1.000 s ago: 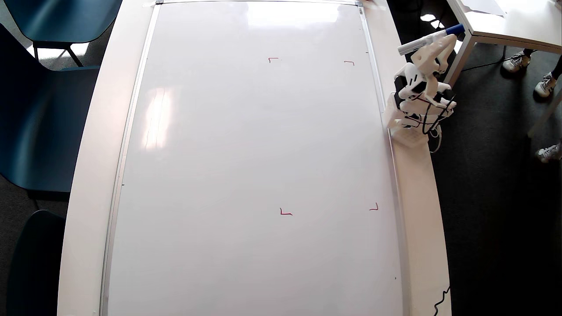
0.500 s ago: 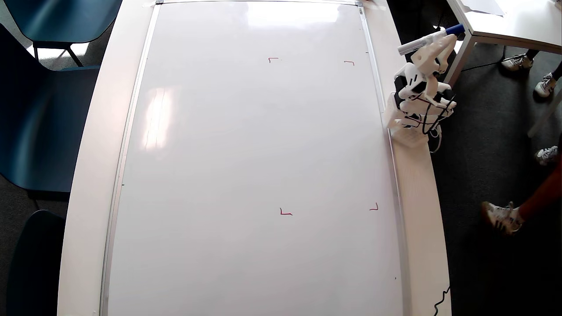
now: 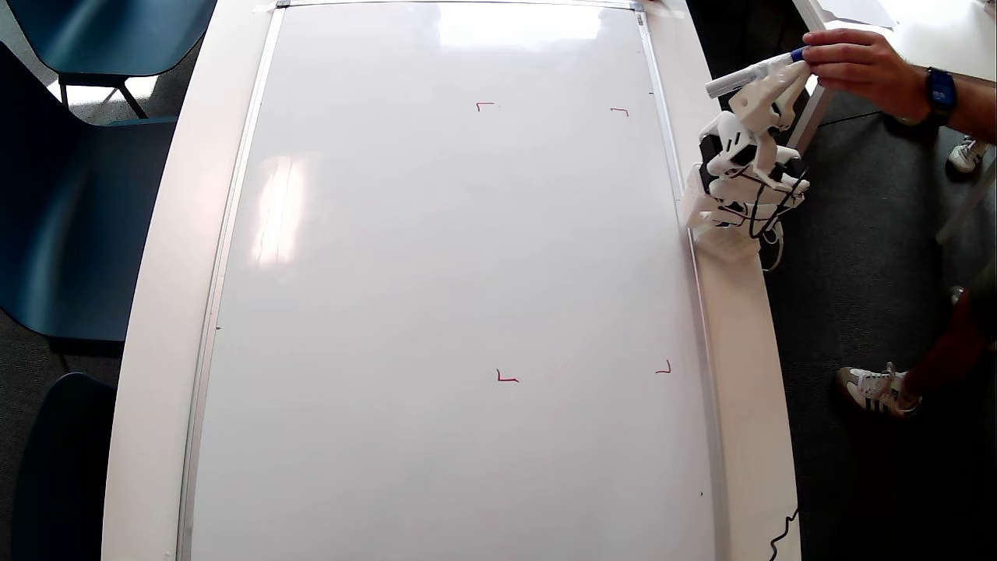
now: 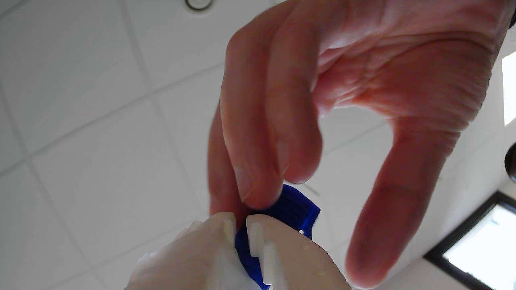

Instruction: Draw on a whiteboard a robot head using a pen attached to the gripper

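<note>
Looking down in the overhead view, the whiteboard [image 3: 459, 280] lies flat on the white worktop [image 3: 744, 374], bare except for four small red corner marks [image 3: 506, 378]; no robot head is drawn yet. The arm sits folded at the board's right edge, its end effector [image 3: 771, 72] raised and pinching the pen [image 3: 752, 74], whose blue end points away from the board. A second ago nobody was touching it; now a person's hand [image 3: 853, 62], with a dark watch [image 3: 941, 89] on the wrist, has reached in for the pen's blue end. I judge that the cap is about to be pulled off or the pen adjusted, so drawing has not started.

From the wrist view, which faces the ceiling, the end effector [image 4: 241, 227] has its two white tips pressed close around the blue ribbed end of the pen [image 4: 296, 209], while the hand [image 4: 342, 92] reaches for that end from above. No brand, label or writing can be read in either view
</note>
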Robot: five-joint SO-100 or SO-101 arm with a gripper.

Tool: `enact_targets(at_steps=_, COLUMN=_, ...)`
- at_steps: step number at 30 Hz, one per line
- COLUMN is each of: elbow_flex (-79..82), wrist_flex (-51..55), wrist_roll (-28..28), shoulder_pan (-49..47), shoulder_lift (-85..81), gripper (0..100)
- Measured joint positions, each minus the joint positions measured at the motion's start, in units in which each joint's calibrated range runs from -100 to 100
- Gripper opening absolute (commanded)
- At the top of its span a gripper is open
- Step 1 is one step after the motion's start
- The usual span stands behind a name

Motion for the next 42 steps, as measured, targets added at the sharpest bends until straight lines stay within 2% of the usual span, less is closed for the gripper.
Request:
enact_targets(at_steps=16, elbow_flex=0.0, wrist_flex=0.25, wrist_roll=0.0, shoulder_pan=0.0, shoulder_lift=-0.08, gripper=1)
enact_targets(at_steps=18, elbow_flex=0.0, wrist_flex=4.81, wrist_roll=0.0, shoulder_pan=0.0, shoulder_lift=0.59, gripper=1)
enact_targets(at_steps=22, elbow_flex=-4.02, wrist_flex=16.72, wrist_roll=0.0, shoulder_pan=0.15, shoulder_lift=5.59, gripper=1)
enact_targets(at_steps=24, elbow_flex=-9.87, wrist_flex=28.55, wrist_roll=0.0, shoulder_pan=0.15, shoulder_lift=10.08, gripper=1)
enact_targets(at_steps=26, elbow_flex=-12.7, wrist_flex=33.95, wrist_roll=0.0, shoulder_pan=0.15, shoulder_lift=12.62, gripper=1)
enact_targets(at_steps=27, elbow_flex=-15.44, wrist_flex=36.82, wrist_roll=0.0, shoulder_pan=0.15, shoulder_lift=14.99, gripper=1)
enact_targets(at_steps=28, elbow_flex=-20.19, wrist_flex=44.43, wrist_roll=0.0, shoulder_pan=0.15, shoulder_lift=18.98, gripper=1)
enact_targets(at_steps=36, elbow_flex=-40.57, wrist_flex=71.54, wrist_roll=0.05, shoulder_pan=0.15, shoulder_lift=39.98, gripper=2)
enact_targets(at_steps=37, elbow_flex=-44.77, wrist_flex=76.44, wrist_roll=0.05, shoulder_pan=0.45, shoulder_lift=42.78, gripper=2)
enact_targets(at_steps=38, elbow_flex=-52.81, wrist_flex=87.33, wrist_roll=0.05, shoulder_pan=1.06, shoulder_lift=47.78, gripper=2)
enact_targets(at_steps=41, elbow_flex=-63.23, wrist_flex=104.73, wrist_roll=0.05, shoulder_pan=1.96, shoulder_lift=53.79, gripper=2)
enact_targets(at_steps=42, elbow_flex=-72.27, wrist_flex=118.75, wrist_roll=0.05, shoulder_pan=1.89, shoulder_lift=58.53, gripper=1)
